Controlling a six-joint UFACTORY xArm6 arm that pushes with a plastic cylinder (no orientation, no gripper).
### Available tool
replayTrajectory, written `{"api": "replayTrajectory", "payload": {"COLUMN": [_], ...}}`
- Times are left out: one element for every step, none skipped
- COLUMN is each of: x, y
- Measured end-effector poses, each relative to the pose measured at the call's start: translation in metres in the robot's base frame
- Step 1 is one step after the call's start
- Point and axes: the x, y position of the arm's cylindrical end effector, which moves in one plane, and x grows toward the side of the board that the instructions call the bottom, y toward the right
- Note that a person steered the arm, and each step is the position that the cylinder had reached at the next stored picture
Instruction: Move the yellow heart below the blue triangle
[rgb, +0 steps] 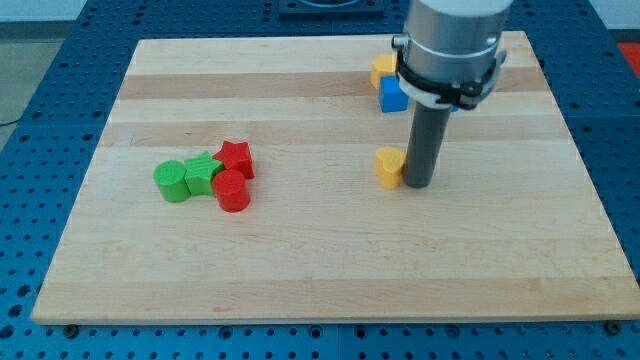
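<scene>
My tip (418, 185) rests on the wooden bench (330, 260), touching the right side of the yellow heart (388, 167). Toward the view's top, a blue block (392, 94) sits just below a second yellow block (382, 70); the arm partly hides both, so their shapes cannot be told. At the view's left cluster a green cylinder (172, 181), green star (202, 173), red star (235, 157) and red cylinder (232, 191)
</scene>
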Motion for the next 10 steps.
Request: {"api": "replayTrajectory", "payload": {"x": [0.004,0.025,0.027,0.011,0.002,0.005,0.000,0.035,-0.003,-0.016], "y": [-0.009,-0.045,-0.079,-0.096,-0.047,0.011,-0.006,-0.063,-0.067,-0.027]}}
